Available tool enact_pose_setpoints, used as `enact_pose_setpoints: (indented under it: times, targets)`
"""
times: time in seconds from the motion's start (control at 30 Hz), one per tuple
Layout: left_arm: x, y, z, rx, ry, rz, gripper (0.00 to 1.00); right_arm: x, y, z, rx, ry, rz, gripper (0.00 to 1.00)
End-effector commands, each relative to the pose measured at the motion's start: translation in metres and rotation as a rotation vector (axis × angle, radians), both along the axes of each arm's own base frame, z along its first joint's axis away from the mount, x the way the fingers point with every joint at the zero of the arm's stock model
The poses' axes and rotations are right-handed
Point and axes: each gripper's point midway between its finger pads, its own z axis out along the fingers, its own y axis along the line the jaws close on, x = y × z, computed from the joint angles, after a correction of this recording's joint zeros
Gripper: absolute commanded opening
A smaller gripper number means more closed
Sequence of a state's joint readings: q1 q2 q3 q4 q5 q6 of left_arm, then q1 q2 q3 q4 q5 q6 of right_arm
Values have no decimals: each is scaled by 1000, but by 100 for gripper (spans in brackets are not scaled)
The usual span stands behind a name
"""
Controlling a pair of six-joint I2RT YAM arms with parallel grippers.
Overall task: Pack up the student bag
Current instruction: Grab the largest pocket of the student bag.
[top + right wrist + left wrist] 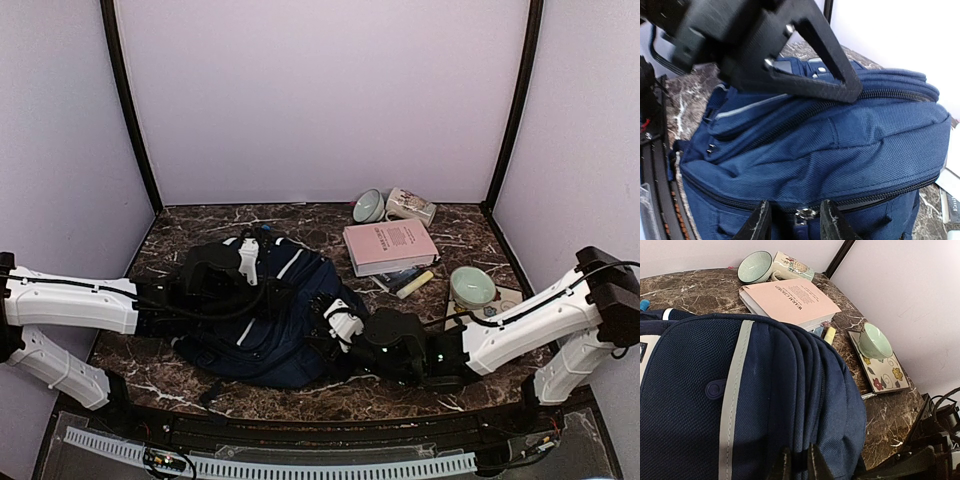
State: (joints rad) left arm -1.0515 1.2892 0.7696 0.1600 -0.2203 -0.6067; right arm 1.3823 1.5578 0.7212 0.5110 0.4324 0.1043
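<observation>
Left jaws pinching student bag (765,390) – tips in view; right jaws half-open astride zip pull (802,215).

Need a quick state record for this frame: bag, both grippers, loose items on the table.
bag: student bag lying down between the arms; zips in view look closed
left gripper: shut, pinching bag fabric
right gripper: open, fingers either side of a zip pull
loose items: pink book, yellow marker, green bowl, mug on its side, green cup on flowered tile
packing: all listed items lie outside the bag
</observation>
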Motion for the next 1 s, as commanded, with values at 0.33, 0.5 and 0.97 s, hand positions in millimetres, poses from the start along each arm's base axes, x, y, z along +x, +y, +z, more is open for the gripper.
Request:
enact_pose_setpoints:
  times: [0.33,0.5,0.97]
  targets:
    - [5,-10,56,-155,-105,-5,0,1,-20,-26,-37,108,-27,38]
    - [3,-12,59,-160,-109,-21,0,-5,-10,-43,-62,178,33,38]
    - [-3,-11,60,-148,-120,-57,0,5,1,-51,-88,201,37,2]
